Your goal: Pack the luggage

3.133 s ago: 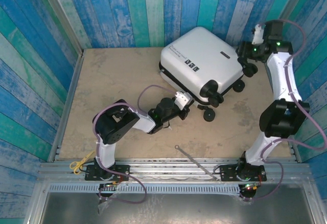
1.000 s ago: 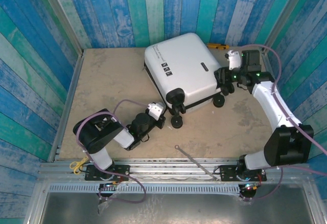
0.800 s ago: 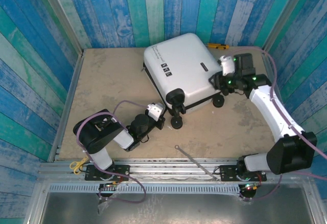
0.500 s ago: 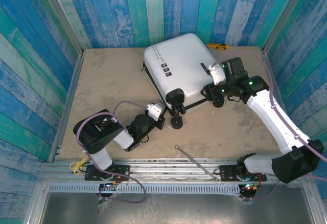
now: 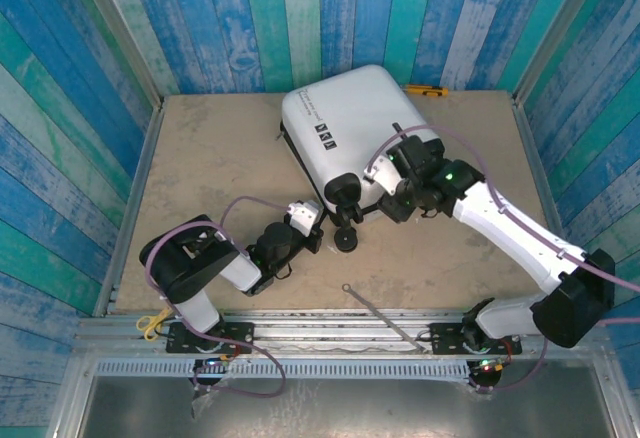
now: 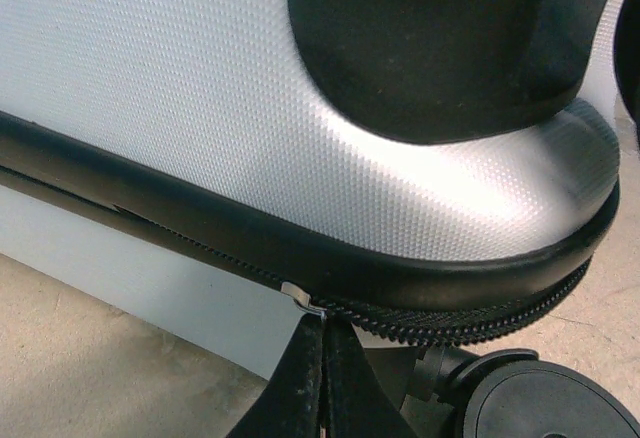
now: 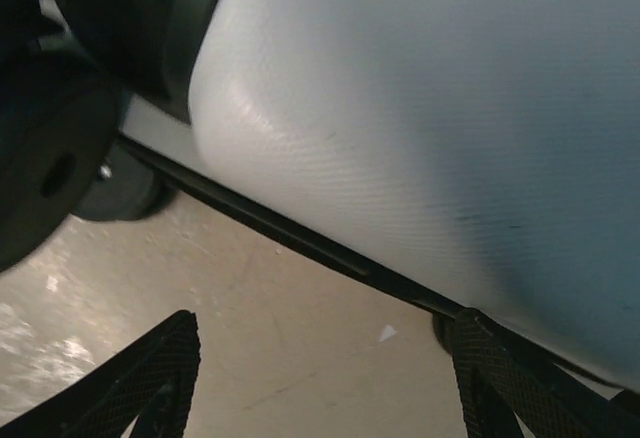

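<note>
Looking down from the top camera, I saw the luggage (image 5: 350,123) lying closed at the far edge of the worktop (image 5: 220,178), right of centre. The left fingers (image 5: 320,235) sat at its near corner beside the wheels (image 5: 345,242); the right fingers (image 5: 392,201) reached in at its near right side. On the left wrist camera, the left fingers were pinched tight on the zipper pull (image 6: 300,298). On the right wrist camera, the right fingers stood wide apart, holding nothing, with the luggage just beyond them over bare worktop.
</note>
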You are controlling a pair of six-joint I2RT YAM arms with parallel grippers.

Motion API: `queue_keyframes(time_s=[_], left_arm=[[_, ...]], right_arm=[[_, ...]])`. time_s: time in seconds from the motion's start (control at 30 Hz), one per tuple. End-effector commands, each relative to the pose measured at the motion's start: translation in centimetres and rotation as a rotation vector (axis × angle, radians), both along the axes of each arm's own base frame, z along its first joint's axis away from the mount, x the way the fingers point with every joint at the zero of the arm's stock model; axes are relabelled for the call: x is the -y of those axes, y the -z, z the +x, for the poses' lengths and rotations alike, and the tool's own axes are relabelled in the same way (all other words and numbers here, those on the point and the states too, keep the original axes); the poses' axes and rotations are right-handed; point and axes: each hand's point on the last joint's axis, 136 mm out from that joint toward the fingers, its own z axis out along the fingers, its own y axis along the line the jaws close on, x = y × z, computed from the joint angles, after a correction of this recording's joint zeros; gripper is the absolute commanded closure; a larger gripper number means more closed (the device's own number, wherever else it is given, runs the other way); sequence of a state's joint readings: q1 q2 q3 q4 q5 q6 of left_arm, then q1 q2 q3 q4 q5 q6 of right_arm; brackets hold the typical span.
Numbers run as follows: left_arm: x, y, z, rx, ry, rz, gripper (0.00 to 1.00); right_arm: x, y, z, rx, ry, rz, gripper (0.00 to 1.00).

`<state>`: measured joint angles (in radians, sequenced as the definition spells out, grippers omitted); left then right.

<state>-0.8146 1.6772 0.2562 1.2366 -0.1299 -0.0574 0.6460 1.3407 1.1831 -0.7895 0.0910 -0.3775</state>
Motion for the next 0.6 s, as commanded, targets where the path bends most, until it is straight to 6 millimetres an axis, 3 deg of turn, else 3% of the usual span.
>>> queue_keyframes(time_s=[0.0, 0.27, 0.4, 0.57], left_arm=[[0.9, 1.1, -1.2, -0.037, 0.064, 0.048, 1.0], [0.5, 1.4, -1.3, -0.041, 0.064, 0.059, 1.0], [0.5, 1.4, -1.2, -0.042, 0.066, 0.058, 1.0], [0.5, 1.3, -1.3, -0.042, 0.072, 0.052, 1.0]], right_arm=[[0.8, -2.5, 1.8, 0.226, -0.111, -0.085, 0.29], [0.7, -5.5, 2.2, 0.444, -0.26, -0.129, 0.23], [-0.2, -4.9, 2.4, 0.458, -0.352, -0.152, 0.21], [-1.0, -2.6, 3.0, 0.408, -0.441, -0.22, 0.2]])
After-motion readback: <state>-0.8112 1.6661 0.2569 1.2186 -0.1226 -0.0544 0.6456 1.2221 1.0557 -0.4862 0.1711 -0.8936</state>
